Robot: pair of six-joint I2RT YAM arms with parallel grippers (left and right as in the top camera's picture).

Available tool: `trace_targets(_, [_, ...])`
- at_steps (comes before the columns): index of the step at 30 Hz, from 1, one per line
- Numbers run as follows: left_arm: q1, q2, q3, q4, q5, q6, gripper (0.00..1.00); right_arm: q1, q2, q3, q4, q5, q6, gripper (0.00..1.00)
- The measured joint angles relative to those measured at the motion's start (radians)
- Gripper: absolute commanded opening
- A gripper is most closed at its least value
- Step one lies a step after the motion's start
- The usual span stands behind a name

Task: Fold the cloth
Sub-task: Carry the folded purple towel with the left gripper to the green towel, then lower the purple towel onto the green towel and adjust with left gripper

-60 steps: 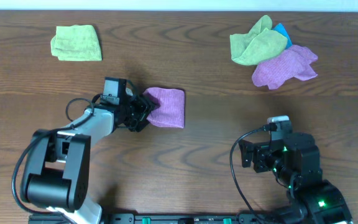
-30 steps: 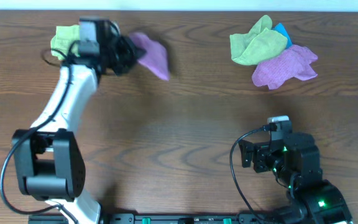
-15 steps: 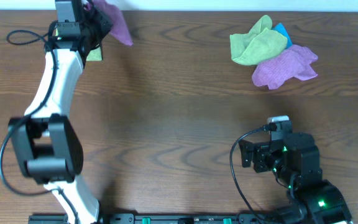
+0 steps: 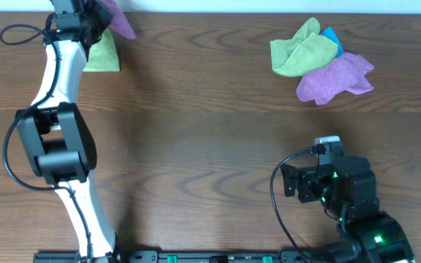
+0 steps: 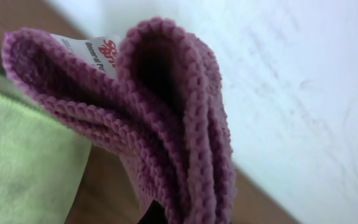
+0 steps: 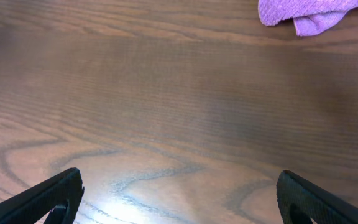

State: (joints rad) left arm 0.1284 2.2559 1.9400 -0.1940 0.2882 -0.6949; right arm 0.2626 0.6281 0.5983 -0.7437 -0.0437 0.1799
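One folded lilac-purple microfibre cloth (image 4: 117,20) is held pinched in the left gripper (image 4: 93,18) at the far left, above a yellow-green cloth (image 4: 102,55). The right gripper (image 6: 179,199) is spread wide, empty. It should be lowered flat before release so that the layers are not splayed.

The broad middle of the table (image 4: 210,139) is bare wood, open for passing between the left arm (image 4: 53,109) and the right arm (image 4: 342,193). The left arm lies along the left side from near edge to far edge and blocks that strip. At its far end the cloth (image 4: 119,20) is pinched in the left gripper (image 4: 99,18), just beside a green cloth (image 4: 102,55). At far right a heap bars the way: a second green cloth (image 4: 298,50), a blue cloth (image 4: 331,35) and a purple cloth (image 4: 335,79). The right gripper (image 6: 179,183), jaws wide apart, has bare wood ahead as far as that heap.
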Motion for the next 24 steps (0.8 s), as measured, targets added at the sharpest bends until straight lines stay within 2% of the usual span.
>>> trace_targets(12, [0.001, 0.051, 0.013, 0.009, -0.042, 0.011, 0.06, 0.0, 0.0, 0.0, 0.0, 0.0, 0.0, 0.98])
trace_targets(24, [0.026, 0.051, 0.013, -0.07, -0.153, 0.047, 0.06, 0.0, 0.0, 0.0, 0.0, 0.0, 0.0, 0.99])
